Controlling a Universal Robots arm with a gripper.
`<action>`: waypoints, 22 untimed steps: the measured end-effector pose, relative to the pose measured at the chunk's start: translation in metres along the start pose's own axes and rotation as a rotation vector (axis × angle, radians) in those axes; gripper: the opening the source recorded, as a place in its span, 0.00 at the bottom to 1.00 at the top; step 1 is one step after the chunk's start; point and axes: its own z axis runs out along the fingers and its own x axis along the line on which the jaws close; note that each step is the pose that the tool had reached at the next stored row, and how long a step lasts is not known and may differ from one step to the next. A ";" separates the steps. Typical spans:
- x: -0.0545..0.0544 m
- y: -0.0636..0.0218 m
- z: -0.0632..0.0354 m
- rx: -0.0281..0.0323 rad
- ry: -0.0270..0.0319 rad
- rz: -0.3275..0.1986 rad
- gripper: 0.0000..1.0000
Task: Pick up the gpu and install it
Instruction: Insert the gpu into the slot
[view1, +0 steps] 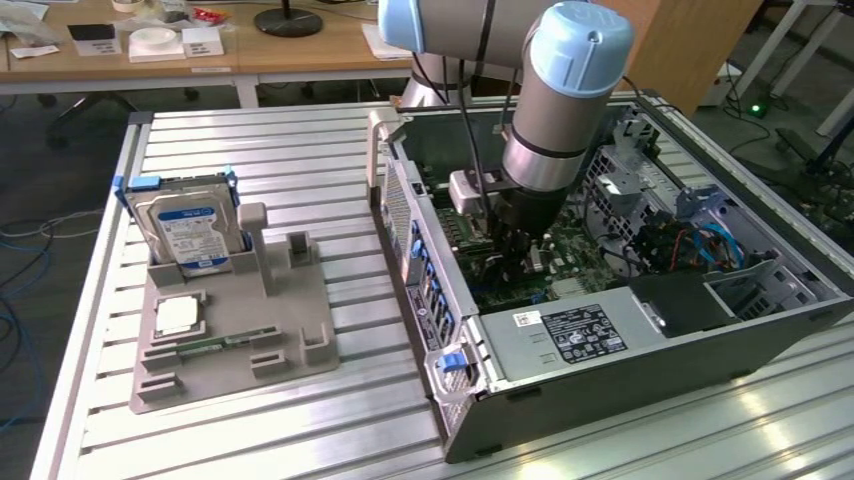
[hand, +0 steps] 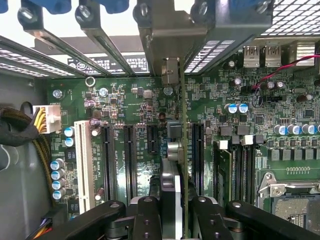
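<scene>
Open computer case (view1: 641, 330) (gpu (hand: 184, 165) inside, edge-on in tool (hand: 176, 210)).

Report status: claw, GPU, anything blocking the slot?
Claw shut on GPU, inside the open computer case. Card edge-on above the motherboard, bracket end toward the rear slot covers. Nothing seen blocking.

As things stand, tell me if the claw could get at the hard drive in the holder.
Probably not right away: the claw is down inside the computer case, shut on the gpu over the motherboard. The hard drive stands outside on the grey holder, uncovered from above.
</scene>
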 end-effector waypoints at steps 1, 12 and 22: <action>0.000 0.0000 0.0000 0.0000 -0.0001 0.000 0.28; 0.000 0.0029 0.0001 0.0009 -0.0001 -0.001 0.28; 0.000 0.0035 0.0001 0.0001 -0.0002 0.000 0.36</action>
